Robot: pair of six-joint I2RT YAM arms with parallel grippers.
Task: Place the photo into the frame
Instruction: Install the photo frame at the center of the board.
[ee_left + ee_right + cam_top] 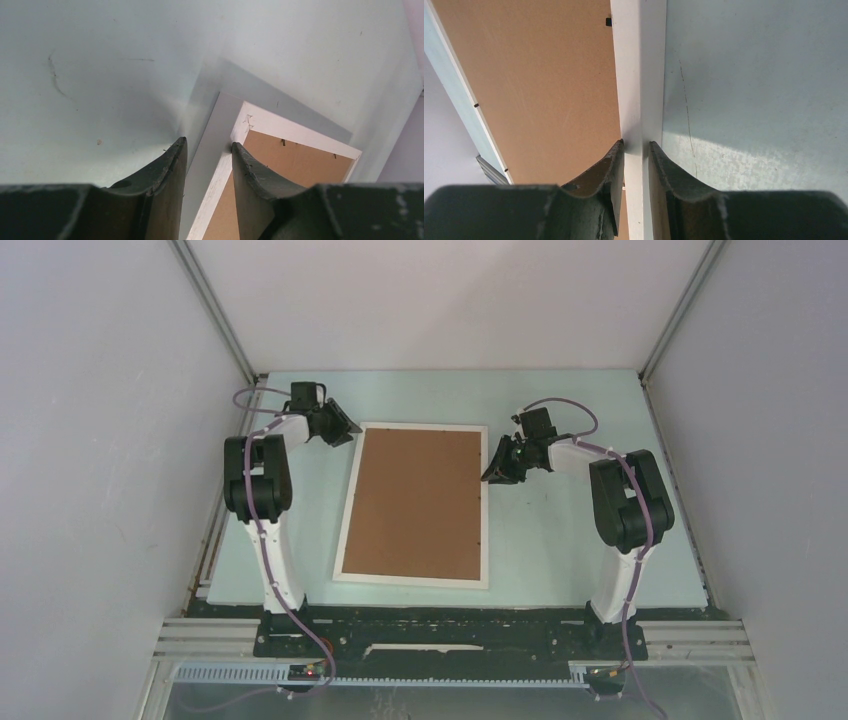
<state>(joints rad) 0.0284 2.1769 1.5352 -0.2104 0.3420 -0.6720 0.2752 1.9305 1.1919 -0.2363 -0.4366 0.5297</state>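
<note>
The white frame lies face down on the pale green table, with the brown backing board filling it. The photo is hidden. My left gripper is at the frame's far left corner. In the left wrist view its jaws straddle the left rim, one finger against the outer side and one on the board side. My right gripper is at the right rim near the far end. In the right wrist view it is shut on that rim, with both fingers touching it.
Grey enclosure walls rise close on the left, right and back of the table. Small black tabs sit along the inner edge of the rim over the backing board. Both arm bases stand at the near edge.
</note>
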